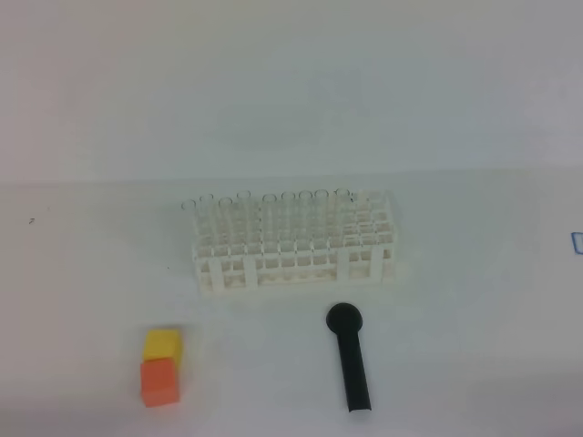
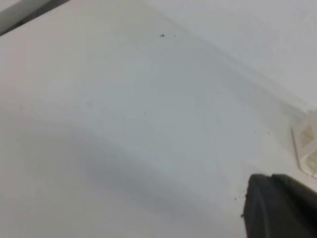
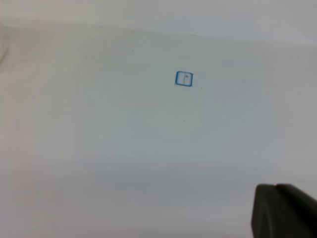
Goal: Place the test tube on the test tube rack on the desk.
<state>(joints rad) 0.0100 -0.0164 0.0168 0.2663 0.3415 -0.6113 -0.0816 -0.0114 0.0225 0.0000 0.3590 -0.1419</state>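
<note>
The white lattice test tube rack (image 1: pixel 293 244) stands at the middle of the desk (image 1: pixel 91 273). Several clear upright tubes (image 1: pixel 321 195) show their round rims along its far rows. No test tube lies loose on the desk in any view. Neither arm appears in the exterior high view. In the left wrist view, my left gripper (image 2: pixel 272 198) is a dark block at the lower right, fingers together, nothing in it, with a corner of the rack (image 2: pixel 307 144) at the right edge. My right gripper (image 3: pixel 277 208) is likewise shut and empty over bare desk.
A black round-headed stick tool (image 1: pixel 350 360) lies in front of the rack, handle toward the near edge. A yellow cube (image 1: pixel 162 344) and an orange cube (image 1: pixel 158 381) sit touching at the front left. A small blue square mark (image 3: pixel 184 79) is on the desk at the right.
</note>
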